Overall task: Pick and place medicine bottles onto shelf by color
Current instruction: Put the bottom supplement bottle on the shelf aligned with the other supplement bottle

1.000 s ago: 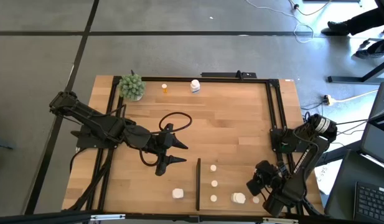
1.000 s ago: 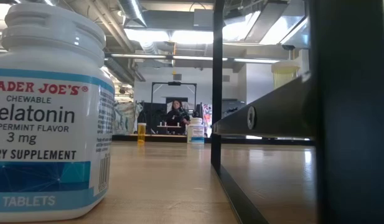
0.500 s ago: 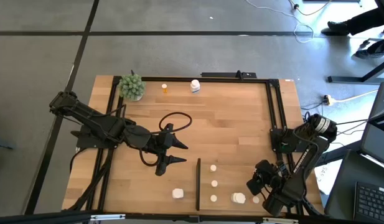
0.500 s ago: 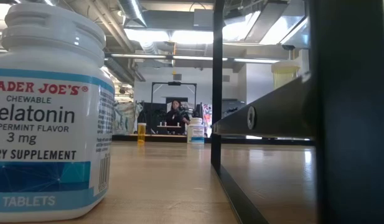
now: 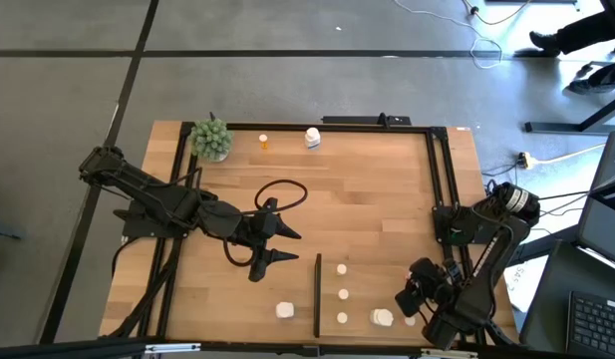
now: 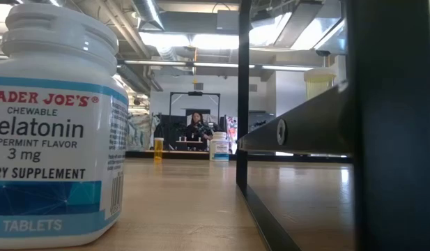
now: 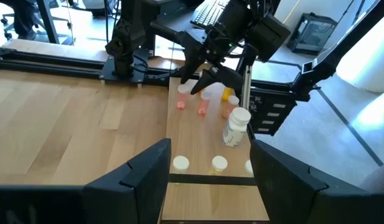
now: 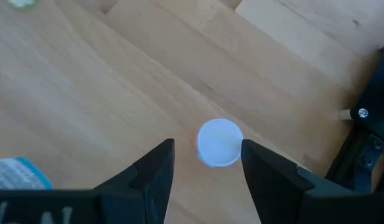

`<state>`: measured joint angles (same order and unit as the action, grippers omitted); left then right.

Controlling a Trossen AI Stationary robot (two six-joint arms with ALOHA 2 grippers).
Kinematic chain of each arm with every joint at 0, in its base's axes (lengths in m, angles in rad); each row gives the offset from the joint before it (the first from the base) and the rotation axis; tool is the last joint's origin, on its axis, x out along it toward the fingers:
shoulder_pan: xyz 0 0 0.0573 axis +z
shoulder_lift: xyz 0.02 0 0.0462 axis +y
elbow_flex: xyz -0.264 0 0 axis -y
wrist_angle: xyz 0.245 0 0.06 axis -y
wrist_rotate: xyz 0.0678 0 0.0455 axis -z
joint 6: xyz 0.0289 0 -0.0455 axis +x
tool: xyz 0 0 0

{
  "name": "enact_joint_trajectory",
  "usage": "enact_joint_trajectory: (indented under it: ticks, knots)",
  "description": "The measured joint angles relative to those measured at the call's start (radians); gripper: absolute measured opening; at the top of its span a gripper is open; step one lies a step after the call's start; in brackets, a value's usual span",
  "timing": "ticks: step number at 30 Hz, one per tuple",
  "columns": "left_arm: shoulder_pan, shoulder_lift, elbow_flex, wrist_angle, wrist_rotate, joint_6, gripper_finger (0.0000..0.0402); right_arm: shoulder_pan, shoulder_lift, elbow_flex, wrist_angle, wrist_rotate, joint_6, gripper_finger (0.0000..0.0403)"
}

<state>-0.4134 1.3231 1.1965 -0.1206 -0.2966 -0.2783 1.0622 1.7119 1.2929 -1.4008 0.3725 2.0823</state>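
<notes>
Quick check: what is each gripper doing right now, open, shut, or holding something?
Left gripper: open, empty, above mid-table.
Right gripper: open, holding nothing, fingers either side of a small white bottle.

The shelf (image 5: 367,289) is a pale wood panel lying flat at the table's near right, a thin black strip (image 5: 317,294) along its left side. On it stand three small white-capped bottles (image 5: 342,293) in a row beside the strip and a chunkier white bottle (image 5: 383,317) further right. Left of the strip stands a white melatonin bottle (image 5: 284,310); at the far edge stand an orange bottle (image 5: 263,143) and a white blue-labelled bottle (image 5: 312,138).
</notes>
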Motion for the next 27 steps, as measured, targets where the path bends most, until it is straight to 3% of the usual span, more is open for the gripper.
enact_joint_trajectory:
  ticks: [16, 27]
  knots:
    - [0.000, 0.000, 0.000, -0.029, 0.000, 0.000, 0.0214, 0.000, 0.000, 0.197, -0.170, 0.010, -0.015, 0.0189]
    - [0.000, -0.001, 0.000, -0.028, 0.000, 0.000, 0.0214, -0.006, 0.000, 0.377, -0.170, 0.229, -0.224, 0.0188]
